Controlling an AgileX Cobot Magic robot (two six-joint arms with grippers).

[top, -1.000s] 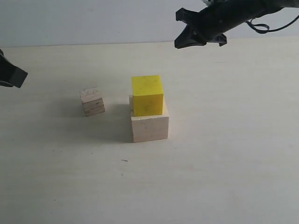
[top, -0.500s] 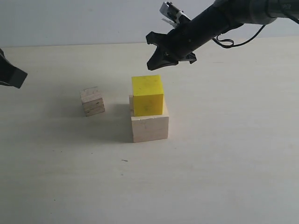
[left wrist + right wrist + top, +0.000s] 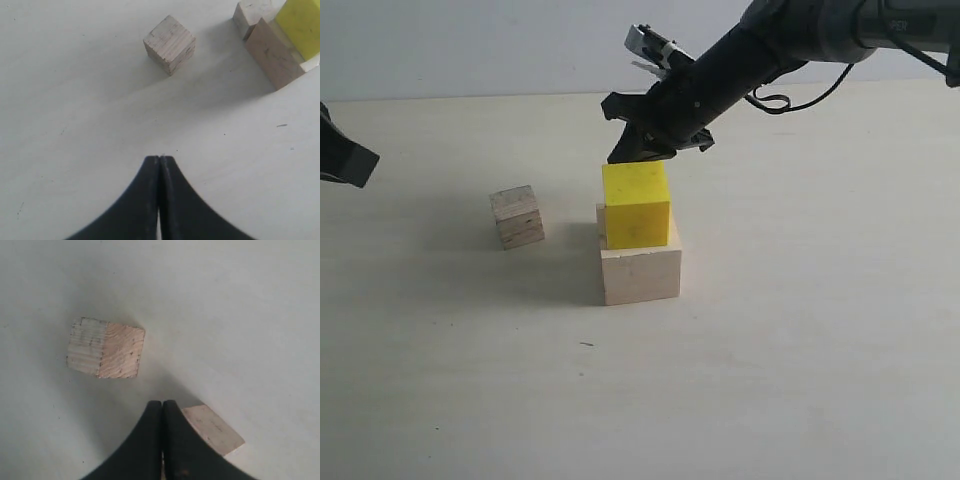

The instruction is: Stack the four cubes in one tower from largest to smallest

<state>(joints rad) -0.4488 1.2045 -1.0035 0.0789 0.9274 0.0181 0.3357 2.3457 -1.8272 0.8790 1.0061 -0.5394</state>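
The yellow cube [image 3: 636, 204] sits on the pale cube [image 3: 640, 272]. The plywood cube [image 3: 517, 217], off to that cube's left, and the tan cube [image 3: 601, 222], just behind it, are unstacked. The right gripper [image 3: 162, 403], above the pair, and the left gripper [image 3: 159, 159] are both closed and empty.

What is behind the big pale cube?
A small tan cube sits close behind the pale cube. The exterior view shows only its edge; the rest is covered.

Dark grey tubular right arm [image 3: 800, 30], thin black cable [image 3: 790, 95] looped beneath it, small white-and-silver fitting [image 3: 653, 45] at the wrist (too small to identify), matte black right gripper [image 3: 161, 403], left gripper [image 3: 159, 159] black too, fingers [image 3: 135, 200] broad, curving to thin tips
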